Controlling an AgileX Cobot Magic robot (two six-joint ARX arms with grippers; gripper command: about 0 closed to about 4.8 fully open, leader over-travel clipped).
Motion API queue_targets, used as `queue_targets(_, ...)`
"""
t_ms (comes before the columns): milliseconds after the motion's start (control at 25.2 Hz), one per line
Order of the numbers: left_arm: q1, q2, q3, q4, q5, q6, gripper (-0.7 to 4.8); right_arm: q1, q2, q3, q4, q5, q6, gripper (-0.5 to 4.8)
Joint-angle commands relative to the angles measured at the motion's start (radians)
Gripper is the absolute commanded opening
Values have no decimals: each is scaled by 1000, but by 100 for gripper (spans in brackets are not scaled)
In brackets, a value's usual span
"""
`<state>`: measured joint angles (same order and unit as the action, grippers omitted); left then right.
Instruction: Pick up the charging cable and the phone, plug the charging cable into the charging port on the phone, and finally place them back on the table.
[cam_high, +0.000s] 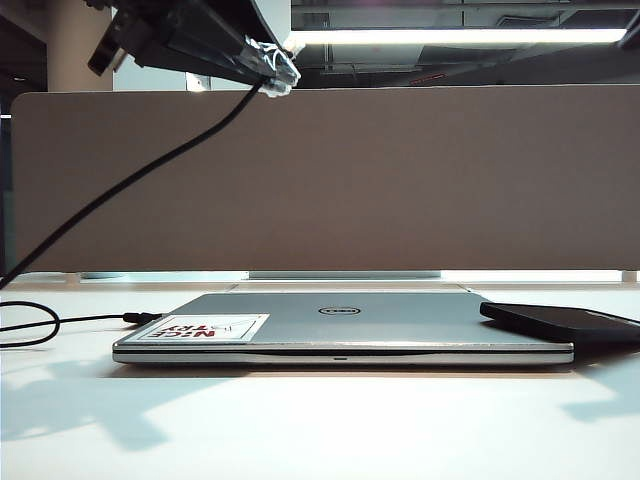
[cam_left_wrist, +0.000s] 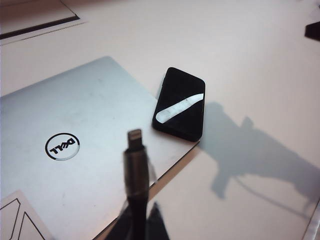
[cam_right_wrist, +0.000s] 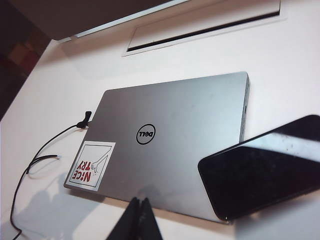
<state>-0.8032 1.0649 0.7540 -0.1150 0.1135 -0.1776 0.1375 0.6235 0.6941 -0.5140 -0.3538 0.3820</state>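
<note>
My left gripper (cam_high: 272, 66) hangs high at the upper left, shut on the charging cable (cam_high: 130, 178). In the left wrist view the cord stands up between the fingers (cam_left_wrist: 156, 220) and ends in the silvery plug (cam_left_wrist: 134, 137), which points toward the phone (cam_left_wrist: 179, 104). The cable droops down to the table (cam_high: 320, 430) and loops by the laptop's left side (cam_right_wrist: 35, 162). The black phone (cam_high: 562, 322) lies flat with one end on the laptop's right corner (cam_right_wrist: 262, 170); its charging port is too small to make out. My right gripper (cam_right_wrist: 140, 210) is shut on nothing, above the table in front of the laptop.
A closed silver Dell laptop (cam_high: 340, 328) with a red-lettered sticker (cam_right_wrist: 90, 165) lies mid-table. A brown-grey divider panel (cam_high: 400, 180) stands behind it, with a long slot (cam_right_wrist: 200, 31) in the tabletop near it.
</note>
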Motion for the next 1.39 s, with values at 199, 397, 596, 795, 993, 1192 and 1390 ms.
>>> queue_targets(199,3,5,1,4,4,21,-8,-113,93,-93,74,-154,71,-5)
queue_targets(397,6,26,-34,14,3,50,-8,-132,102,-229,236,-175,193,-6)
queue_targets(596,6,49,-48,47,3,50,-8,-132,112,-305,285,-145,302,47)
queue_targets(795,6,50,-48,50,3,50,-8,-132,201,-306,299,-146,306,382)
queue_targets(993,6,50,-48,50,3,50,-8,-133,343,-305,409,-154,351,452)
queue_targets(1192,6,50,-48,50,3,50,-8,-133,456,-305,530,-170,409,453)
queue_targets(1390,6,50,-48,50,3,50,-8,-133,560,-304,655,-161,463,453)
